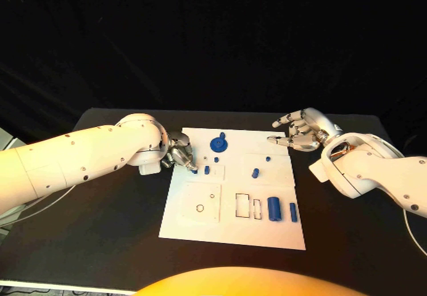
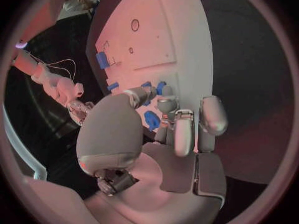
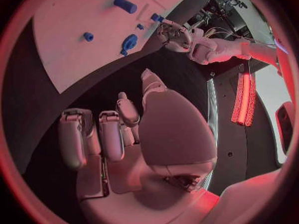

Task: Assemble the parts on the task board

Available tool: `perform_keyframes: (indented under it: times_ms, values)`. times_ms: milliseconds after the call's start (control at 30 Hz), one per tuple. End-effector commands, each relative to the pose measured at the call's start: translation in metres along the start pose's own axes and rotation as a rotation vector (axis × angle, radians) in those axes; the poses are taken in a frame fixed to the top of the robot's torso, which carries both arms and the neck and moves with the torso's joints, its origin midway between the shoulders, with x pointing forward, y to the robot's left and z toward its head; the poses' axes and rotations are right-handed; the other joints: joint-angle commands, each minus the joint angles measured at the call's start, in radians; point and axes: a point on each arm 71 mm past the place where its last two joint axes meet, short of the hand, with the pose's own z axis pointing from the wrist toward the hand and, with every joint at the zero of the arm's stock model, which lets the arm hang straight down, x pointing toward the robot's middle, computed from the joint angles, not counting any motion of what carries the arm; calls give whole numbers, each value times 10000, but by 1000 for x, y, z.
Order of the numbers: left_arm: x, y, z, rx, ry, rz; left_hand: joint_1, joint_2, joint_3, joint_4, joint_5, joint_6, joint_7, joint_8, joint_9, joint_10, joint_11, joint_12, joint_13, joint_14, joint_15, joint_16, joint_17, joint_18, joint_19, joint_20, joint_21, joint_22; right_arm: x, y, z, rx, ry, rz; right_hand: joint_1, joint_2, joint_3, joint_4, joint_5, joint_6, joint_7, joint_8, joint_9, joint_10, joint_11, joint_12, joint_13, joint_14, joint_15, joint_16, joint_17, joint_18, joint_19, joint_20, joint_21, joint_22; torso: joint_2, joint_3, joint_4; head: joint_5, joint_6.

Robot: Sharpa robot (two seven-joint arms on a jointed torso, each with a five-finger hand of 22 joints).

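The white task board (image 1: 231, 228) lies mid-table. My left hand (image 1: 181, 154) is at its far left edge. Its thumb and fingertips (image 2: 167, 103) come together at a small blue peg (image 1: 194, 169) that lies on or stands in the board; whether they grip it I cannot tell. A blue disc part (image 1: 218, 144) lies just beyond that hand. Further blue parts sit on the board: a peg (image 1: 255, 172), a cylinder (image 1: 275, 209) and a bar (image 1: 293, 211). My right hand (image 1: 301, 131) hovers off the far right corner, fingers apart and holding nothing.
Two rectangular slots (image 1: 243, 205) and a raised square plate with a small hole (image 1: 202, 202) lie in the board's near half. Black table (image 1: 107, 246) surrounds the board on all sides. A cable (image 1: 36, 200) hangs below my left arm.
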Motion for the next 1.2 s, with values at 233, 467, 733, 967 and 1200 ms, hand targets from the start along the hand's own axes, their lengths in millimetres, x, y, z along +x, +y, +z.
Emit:
perform_keyframes:
  times_ms: [233,467,733,967,1200]
  values:
    - [1,-1,3,-43,66,127,-12,119,1919,-1865,24,52,-17,27,6,60,19,52,8,894,-45,30,2094,-108,57,-1,30,-3,1,1,0,-94,88,-32,-56,32,-36,-26,24,14,-11,65,-10,-40,-11,-25,-5,654,-68,-32,1298,107,555,-71,-32,2084,11,2,-11,-20,10]
    - [2,-1,5,-90,109,158,-12,119,1919,-1865,24,52,-17,27,6,60,19,52,8,894,-45,30,2094,-108,57,-1,30,-3,1,1,0,-92,92,-32,-56,32,-36,-26,24,14,-11,65,-10,-40,-11,-25,-5,654,-68,-32,1298,107,555,-71,-32,2084,3,2,-4,-40,-16]
    - [4,-2,6,-108,356,293,-25,117,1934,-1876,22,61,-17,22,3,65,18,52,11,899,-46,38,2112,-109,55,-3,31,-1,1,1,0,-86,100,-33,-56,32,-36,-26,24,14,-11,65,-10,-40,-11,-25,-5,654,-68,-32,1298,107,555,-71,-32,2084,2,2,0,-48,-39]
    - [6,-2,6,-133,523,387,-26,116,1936,-1878,22,62,-17,21,3,70,18,60,23,899,-46,38,2112,-109,56,-3,32,1,1,1,0,-83,105,-34,-56,32,-36,-26,24,14,-11,65,-10,-40,-11,-25,-5,654,-68,-32,1298,107,555,-71,-32,2084,-1,4,-2,-48,-52]
    - [6,-3,7,-175,433,337,-32,111,1944,-1889,22,67,-18,17,0,79,17,72,43,901,-47,41,2119,-106,46,-4,27,-12,2,1,0,-87,106,-33,-56,32,-36,-26,24,14,-11,65,-10,-40,-11,-25,-5,654,-68,-32,1298,107,555,-71,-32,2084,0,9,-4,-63,-37]
